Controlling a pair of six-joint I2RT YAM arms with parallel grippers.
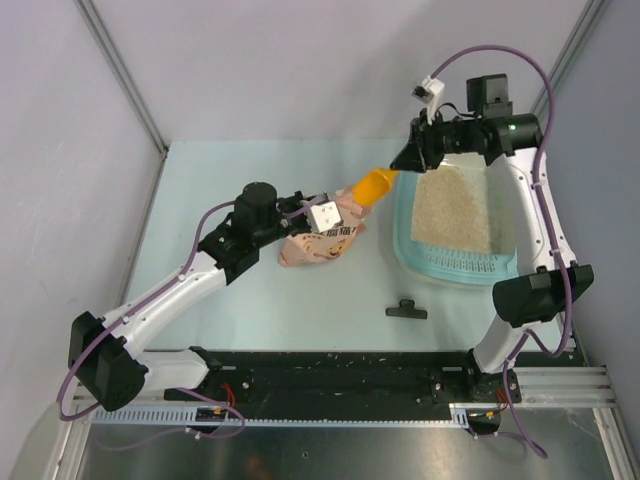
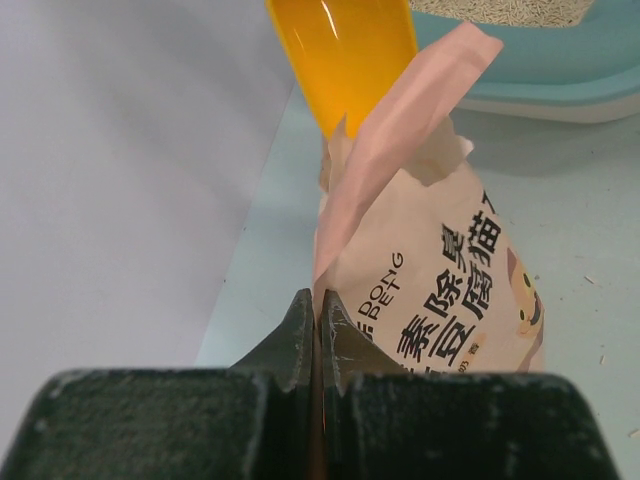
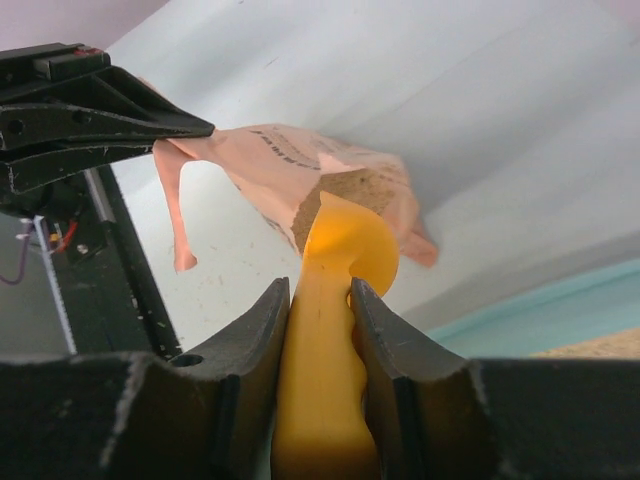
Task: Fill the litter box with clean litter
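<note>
Here, pale tabletop (image 1: 250,300), litter box (image 1: 465,266), grey walls (image 1: 300,60)

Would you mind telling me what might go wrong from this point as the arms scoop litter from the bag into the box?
1. The left jaws pinch only a thin flap of the bag; pushing the scoop in may tug the flap loose or tip the bag.
2. Bare table lies between the bag's mouth and the litter box, so a load may spill off the scoop on the way.
</note>
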